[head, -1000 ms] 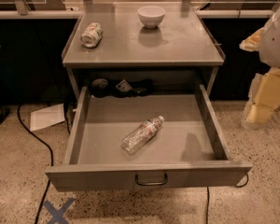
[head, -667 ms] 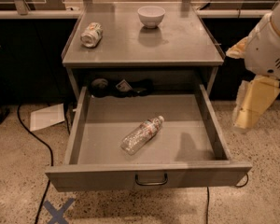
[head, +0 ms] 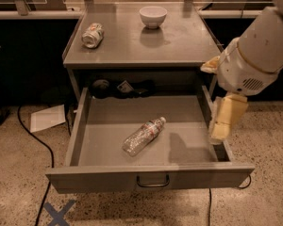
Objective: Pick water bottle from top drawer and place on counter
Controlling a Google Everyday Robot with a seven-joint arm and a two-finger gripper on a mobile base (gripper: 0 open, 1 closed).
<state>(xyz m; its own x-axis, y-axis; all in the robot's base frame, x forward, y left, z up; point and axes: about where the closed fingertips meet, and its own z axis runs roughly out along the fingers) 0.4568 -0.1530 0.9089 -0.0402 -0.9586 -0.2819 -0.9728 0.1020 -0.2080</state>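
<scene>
Moved leftward, the gripper (head: 226, 120) hangs over the right wall of the drawer (head: 108, 177); it is open. Bottle (head: 144, 135), lying to its left: probably light, crushable, slippery; grip mid-body, gently.

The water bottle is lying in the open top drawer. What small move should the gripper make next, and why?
Probably shift the gripper leftward in the camera view, to above the water bottle. The gripper hangs at the right wall of the top drawer, apart from the bottle, which lies on its side near the middle of the drawer floor, cap pointing to the back right.
</scene>
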